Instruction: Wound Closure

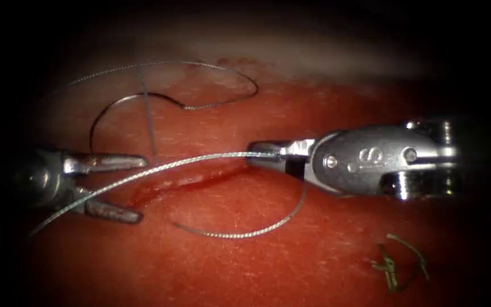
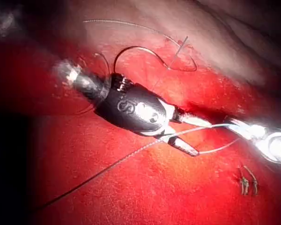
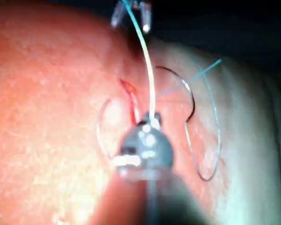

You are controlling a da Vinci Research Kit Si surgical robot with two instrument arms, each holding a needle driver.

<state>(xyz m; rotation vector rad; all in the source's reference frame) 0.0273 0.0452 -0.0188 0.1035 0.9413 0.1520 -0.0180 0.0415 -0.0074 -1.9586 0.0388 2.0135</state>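
Steel-grey thread [image 1: 160, 166] runs in a loose, gently bowed line across the cut [image 1: 183, 182], the landmark for everything else. At the cut's right end, the right tool [image 1: 265, 156] has its jaws pressed together on that thread. The line slopes down and away to the left, passing between the spread jaws of the left tool [image 1: 117, 187], which holds nothing. The left tool sits at the cut's left end — the thread's long axis lies straight through its gap, so it is the nearer arm. Beyond the cut, slack thread loops over the pale tissue [image 1: 291, 267]. The dark curved piece [image 1: 117, 105] there is the needle. Cut thread ends [image 1: 396, 261] lie well right of the cut.
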